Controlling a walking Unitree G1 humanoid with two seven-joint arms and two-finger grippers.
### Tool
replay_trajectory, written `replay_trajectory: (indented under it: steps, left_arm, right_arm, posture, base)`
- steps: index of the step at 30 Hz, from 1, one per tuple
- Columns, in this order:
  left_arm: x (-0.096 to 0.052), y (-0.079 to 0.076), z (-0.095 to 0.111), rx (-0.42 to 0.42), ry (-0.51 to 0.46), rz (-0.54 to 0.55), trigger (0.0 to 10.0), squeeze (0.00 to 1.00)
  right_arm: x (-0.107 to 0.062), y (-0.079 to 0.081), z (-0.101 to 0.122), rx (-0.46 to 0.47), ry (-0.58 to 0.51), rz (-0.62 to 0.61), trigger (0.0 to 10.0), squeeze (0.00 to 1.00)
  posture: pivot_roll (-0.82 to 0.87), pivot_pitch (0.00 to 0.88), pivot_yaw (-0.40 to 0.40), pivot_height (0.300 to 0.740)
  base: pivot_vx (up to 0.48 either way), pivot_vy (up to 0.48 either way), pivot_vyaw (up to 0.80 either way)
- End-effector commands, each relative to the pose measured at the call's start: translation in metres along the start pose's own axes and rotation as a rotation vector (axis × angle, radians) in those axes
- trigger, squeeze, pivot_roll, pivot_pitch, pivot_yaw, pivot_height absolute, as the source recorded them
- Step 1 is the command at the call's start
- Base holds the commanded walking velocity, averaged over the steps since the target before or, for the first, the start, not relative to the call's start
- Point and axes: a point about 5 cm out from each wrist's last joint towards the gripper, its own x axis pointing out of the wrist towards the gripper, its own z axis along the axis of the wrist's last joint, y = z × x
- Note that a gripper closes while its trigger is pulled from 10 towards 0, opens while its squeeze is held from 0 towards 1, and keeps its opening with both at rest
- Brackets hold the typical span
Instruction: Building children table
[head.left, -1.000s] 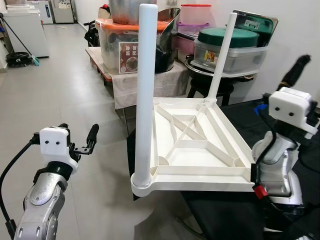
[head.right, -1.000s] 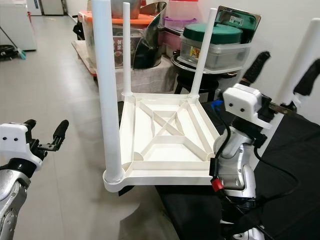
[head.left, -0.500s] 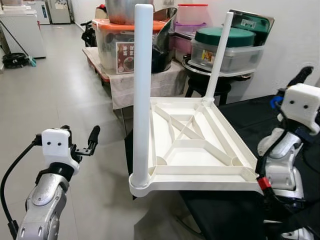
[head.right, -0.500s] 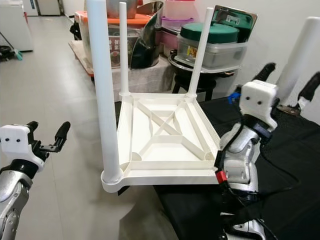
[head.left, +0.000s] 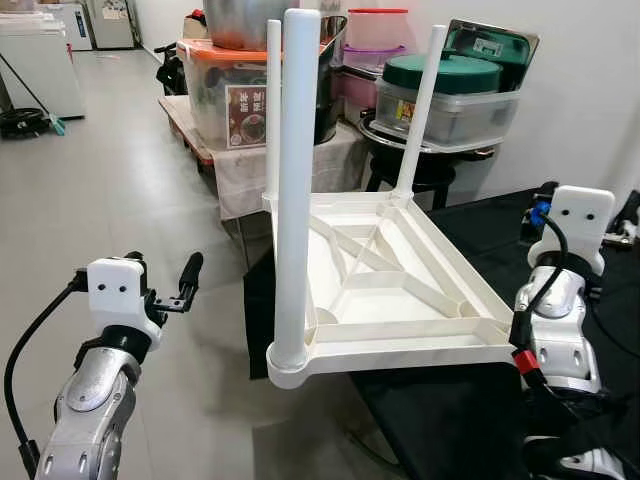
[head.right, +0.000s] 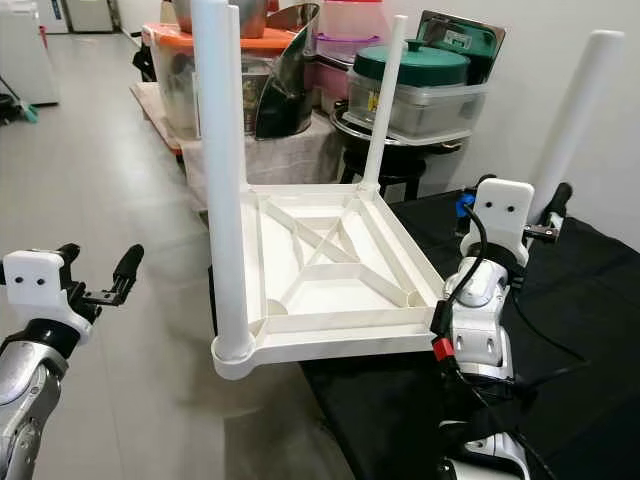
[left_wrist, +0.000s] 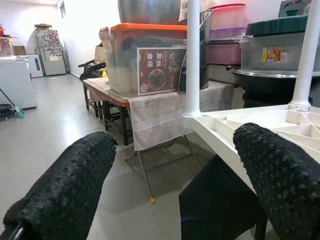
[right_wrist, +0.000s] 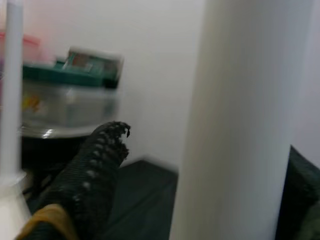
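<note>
Floor: grey tiles, filling the left half of the head views.

Black cloth: covers the counter at lower right of the frame; the tabletop's near corner juts past its edge over the floor.

Children's tabletop: white plastic, lying upside down at frame centre, ribbed underside facing up with crossed braces.

Fitted legs: three white tubes stand upright in the tabletop's corner sockets. Near-left leg is the most prominent, rising to the top of the frame; far-left leg is partly behind it; far-right leg is at upper centre. The near-right socket is unfilled.

Loose leg: white tube at upper right of the right eye view, upright with a slight tilt, between the fingers of the right gripper, whose jaws are open around it. In the right wrist view it appears as a blurred white column beside one black finger.

Storage containers: stacked tubs and metal pots on a cloth-draped side counter at upper centre, behind the tabletop.

Left gripper: at lower left, raised over the floor well apart from the tabletop, jaws spread wide and holding nothing; both black fingers are clear in the left wrist view.
</note>
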Motion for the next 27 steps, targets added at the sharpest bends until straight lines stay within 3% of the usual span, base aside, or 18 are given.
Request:
replay_trajectory:
  steps: [1,5,7,9,11,17,18,20,27]
  left_arm:
    - [-0.003,-0.001,-0.004,0.010,0.013,-0.003,10.0,0.00]
    - [-0.003,-0.002,-0.005,0.011,0.017,-0.005,10.0,0.00]
    - [-0.003,-0.002,-0.006,0.017,0.024,-0.008,10.0,0.00]
    - [-0.003,-0.002,-0.006,0.017,0.024,-0.008,10.0,0.00]
    - [-0.003,-0.001,-0.007,0.021,0.028,-0.009,10.0,0.00]
    - [-0.003,-0.003,-0.008,0.021,0.034,-0.014,10.0,0.00]
    - [-0.002,-0.005,-0.009,0.018,0.039,-0.022,10.0,0.00]
    - [-0.002,-0.010,-0.011,0.013,0.047,-0.046,10.0,0.00]
    - [-0.004,-0.023,-0.013,-0.001,0.066,-0.098,10.0,0.00]
  right_arm:
    - [0.002,-0.001,-0.017,0.060,0.151,0.017,0.0,0.00]
    - [0.002,-0.003,-0.030,0.084,0.260,0.025,0.0,0.00]
    - [-0.002,-0.004,-0.049,0.118,0.407,0.052,0.0,0.00]
    - [-0.002,-0.004,-0.049,0.118,0.407,0.052,0.0,0.00]
    - [-0.005,-0.003,-0.057,0.132,0.486,0.102,0.0,0.00]
    - [0.000,-0.004,-0.054,0.090,0.475,0.212,0.0,0.00]
    - [0.002,-0.004,-0.050,0.064,0.458,0.318,0.0,0.00]
    - [0.007,-0.008,-0.044,0.018,0.432,0.393,0.0,0.00]
    - [0.002,-0.001,-0.040,0.037,0.458,0.579,0.0,0.00]
  posture:
    - [0.07,0.000,-0.076,0.740]
    - [0.07,0.000,-0.076,0.740]
    - [0.07,0.000,-0.076,0.740]
    - [0.07,0.000,-0.076,0.740]
    - [0.07,0.000,-0.076,0.740]
    - [0.06,0.000,-0.071,0.740]
    - [0.06,0.000,-0.071,0.740]
    - [0.06,0.000,-0.071,0.740]
    - [0.04,0.000,-0.065,0.740]
  base:
    - [0.000,0.000,0.00]
    - [0.000,0.000,0.00]
    - [0.000,0.000,0.00]
    - [0.000,0.000,0.00]
    - [0.000,0.000,0.00]
    - [0.000,0.000,0.00]
    - [0.000,0.000,0.00]
    - [0.000,0.000,0.00]
    - [0.000,0.000,0.00]
